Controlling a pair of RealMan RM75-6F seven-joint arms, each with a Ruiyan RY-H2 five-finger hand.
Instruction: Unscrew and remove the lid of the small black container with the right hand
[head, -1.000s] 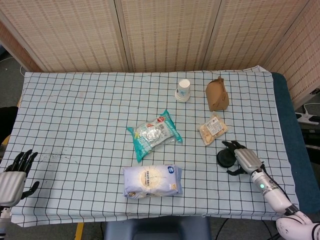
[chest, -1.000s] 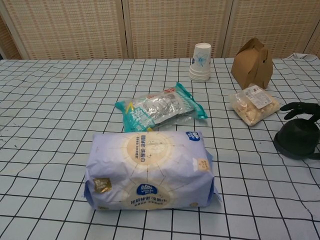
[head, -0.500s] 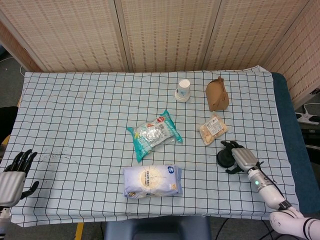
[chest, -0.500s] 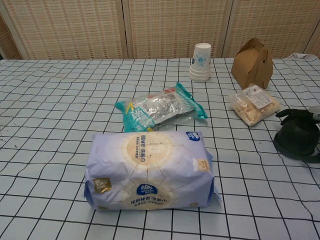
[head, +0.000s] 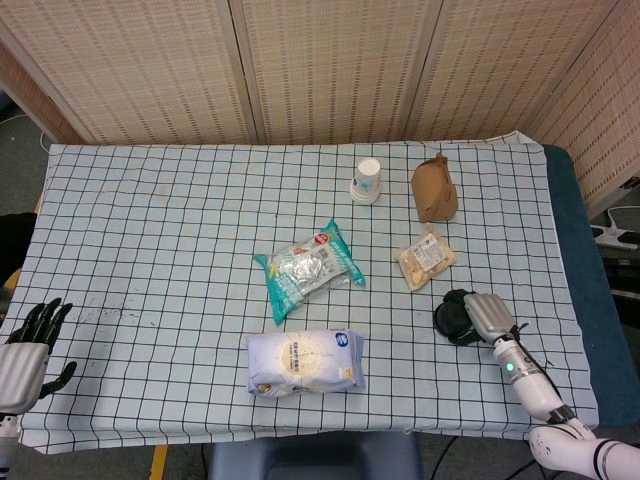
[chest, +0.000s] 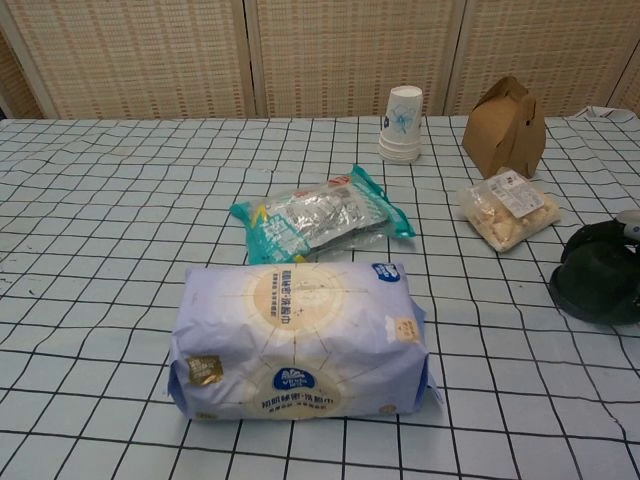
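The small black container (head: 446, 319) stands on the checked cloth near the table's right front, below a snack packet. My right hand (head: 482, 314) lies over its right side and top, with its dark fingers curled around the lid. In the chest view the container (chest: 592, 293) sits at the right edge, and the right hand (chest: 612, 237) wraps over its top, hiding the lid's outline. My left hand (head: 26, 352) hangs at the front left corner with its fingers spread, holding nothing.
A snack packet (head: 426, 257) lies just behind the container. Further back stand a brown paper box (head: 434, 188) and a paper cup (head: 367, 181). A teal packet (head: 306, 267) and a wet-wipes pack (head: 304, 362) lie mid-table. The table's right edge (head: 570, 300) is close.
My right hand has moved down onto the container and its fingers, spread a second ago, have closed over the lid. The left hand has barely moved.
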